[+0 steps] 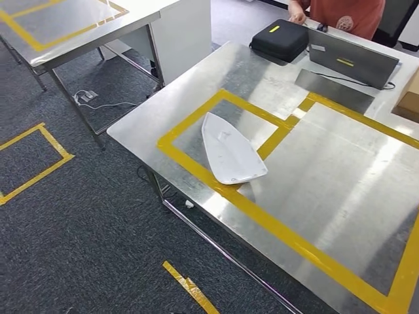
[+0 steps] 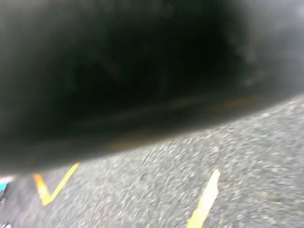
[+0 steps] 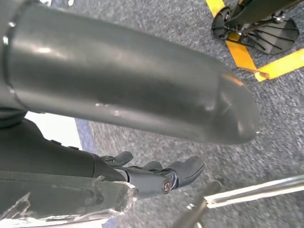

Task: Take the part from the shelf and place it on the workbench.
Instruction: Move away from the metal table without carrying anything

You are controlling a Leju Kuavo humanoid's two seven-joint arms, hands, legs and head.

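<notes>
Right hand [image 3: 150, 175], closest, hangs empty, fingers loosely extended; left hand's state I cannot tell; white part [image 1: 230, 150] already rests mid-frame on workbench [image 1: 321, 170], so withdraw without nudging it.

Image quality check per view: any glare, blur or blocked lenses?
Head view: sharp, with streaky glare on the steel workbench around the white part. Left wrist view: motion-blurred, a dark out-of-focus mass covering most of the frame. Right wrist view: near thumb soft, carpet slightly blurred.
</notes>
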